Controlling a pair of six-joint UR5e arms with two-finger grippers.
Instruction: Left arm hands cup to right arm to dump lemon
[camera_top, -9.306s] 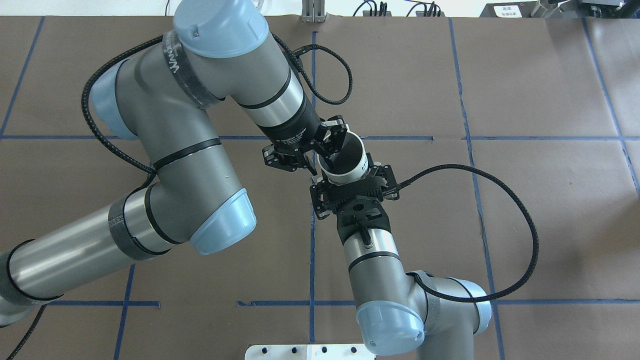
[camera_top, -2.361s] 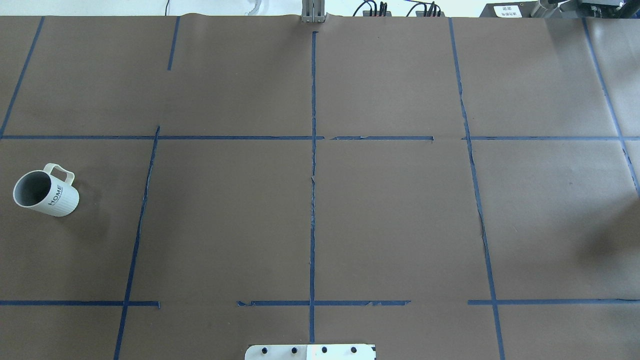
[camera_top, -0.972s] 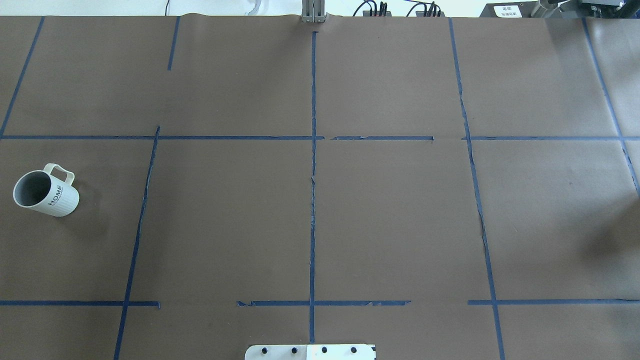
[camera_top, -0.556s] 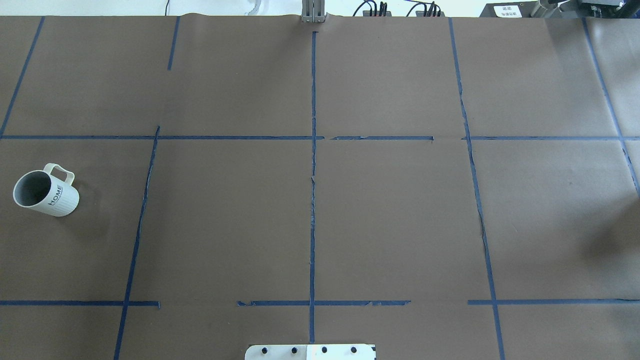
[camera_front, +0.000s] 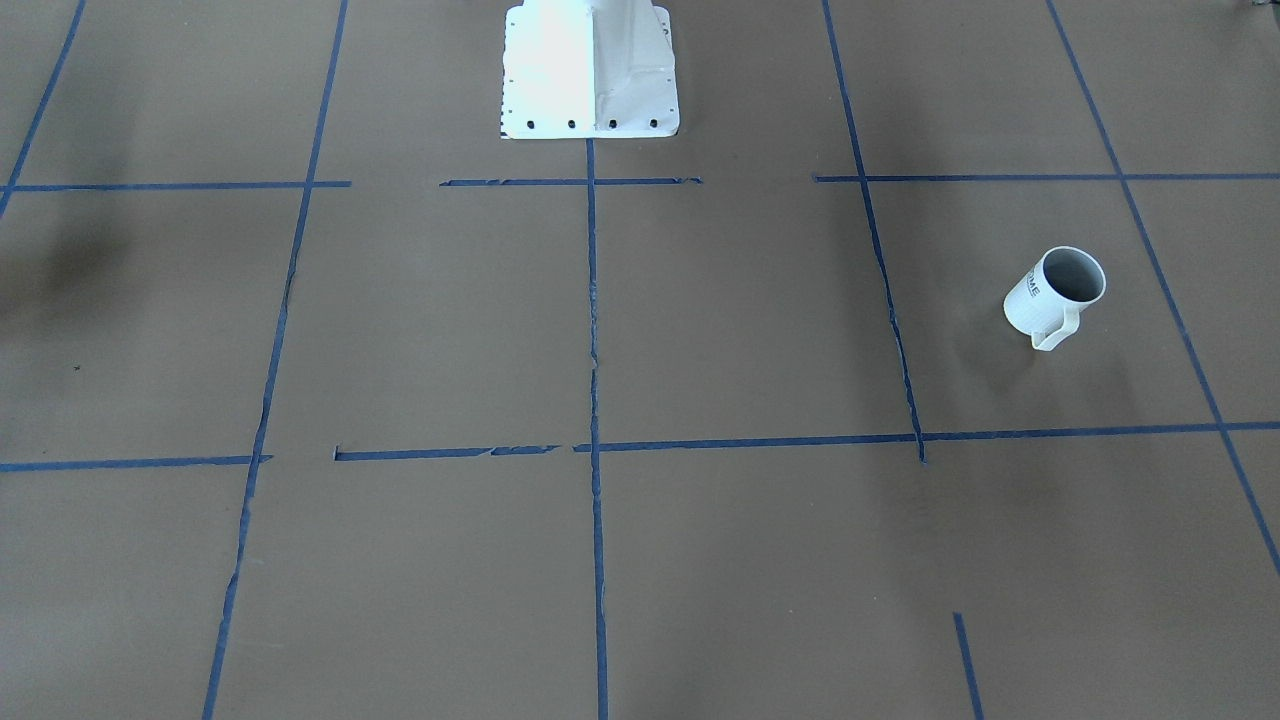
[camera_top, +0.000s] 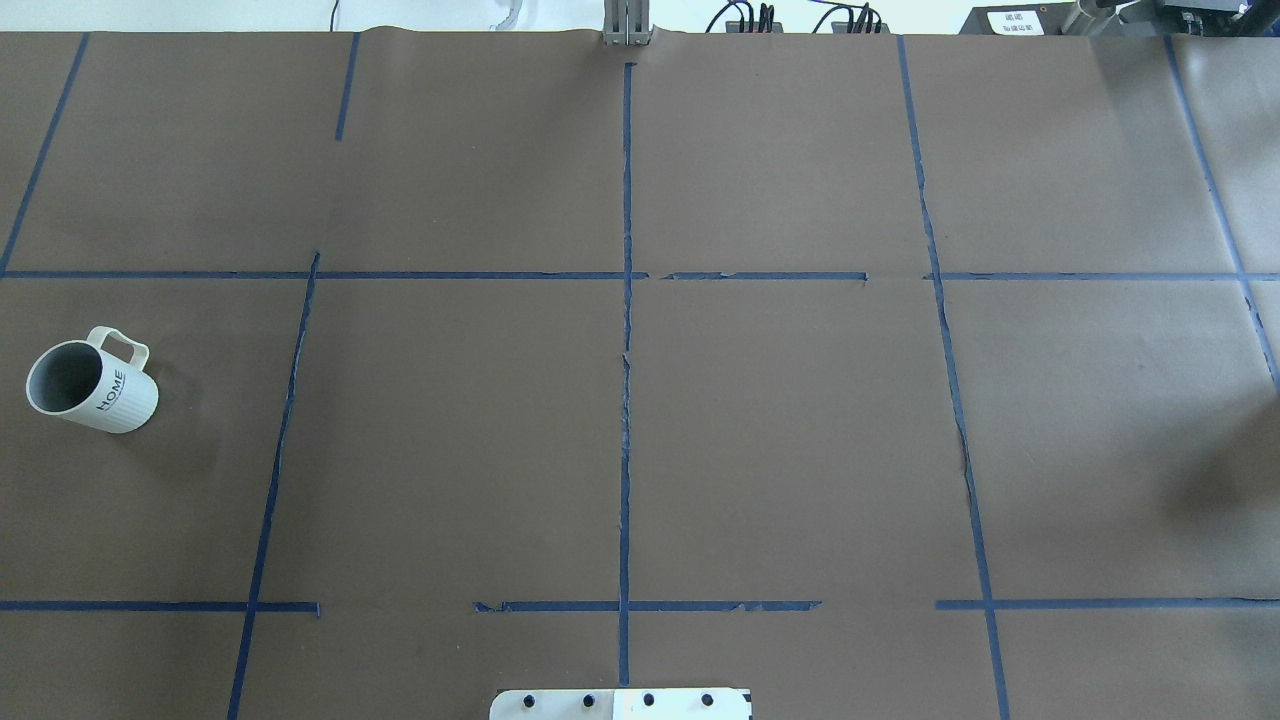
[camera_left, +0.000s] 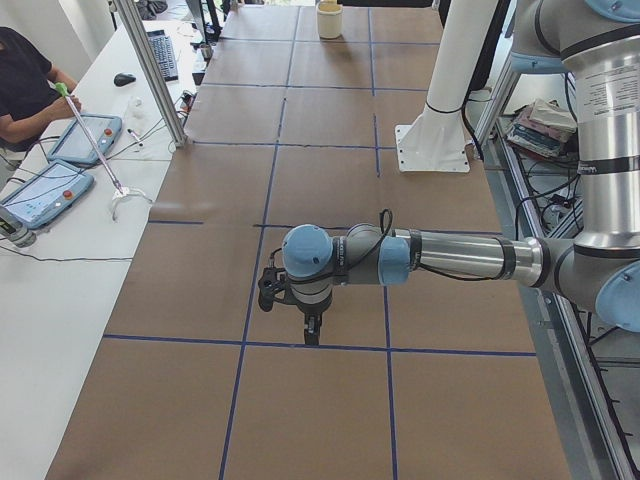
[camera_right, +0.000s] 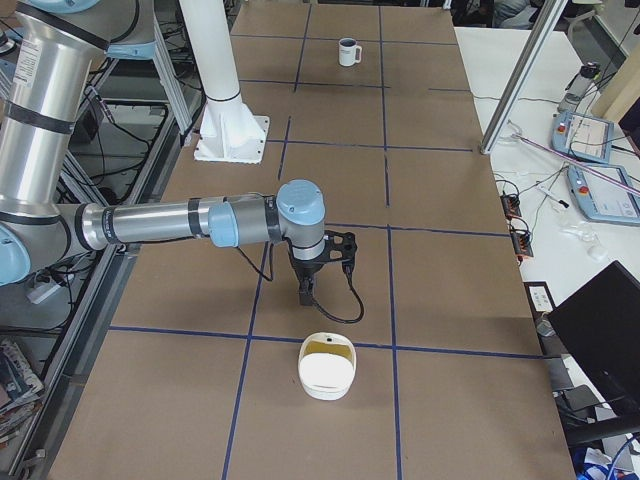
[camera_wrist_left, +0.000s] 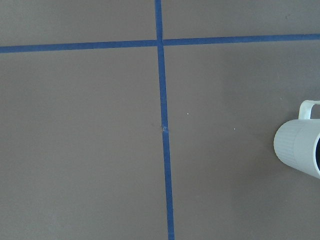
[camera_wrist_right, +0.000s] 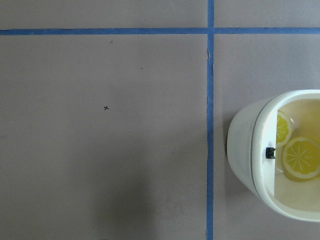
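Cup: the cup (camera_top: 92, 375) stands upright on the bench (camera_top: 800, 450), at 9 o'clock in the overhead view and close to that edge. Its handle points to about 1 o'clock, the inside is grey, and "HOME" is on the side. Nothing touches it.
Left wrist view: the cup's ribbed wall sits at the 3 o'clock edge, with its handle toward 12.
Lemon: two yellow slices of lemon (camera_wrist_right: 300, 157) lie inside a white tub (camera_wrist_right: 242, 145), at 3 to 4 o'clock in the right wrist view. The tub is beside a line of blue tape (camera_wrist_right: 210, 125).
Left arm: the left arm (camera_left: 450, 255) reaches level over the bench. The left pincer (camera_left: 312, 335) points straight down near a tape line. It shows side-on only, so I cannot tell whether it is spread or pressed together.
Right arm: the right arm (camera_right: 160, 222) is also level. The right pincer (camera_right: 306, 295) points down, with the tub near it at 6 o'clock and not touching. I cannot tell its state either.
Pedestal: a white pedestal (camera_front: 590, 70) stands at 12 o'clock in the front view.
Person: a person (camera_left: 20, 85) sits at a side table, at 10 o'clock in the left view.
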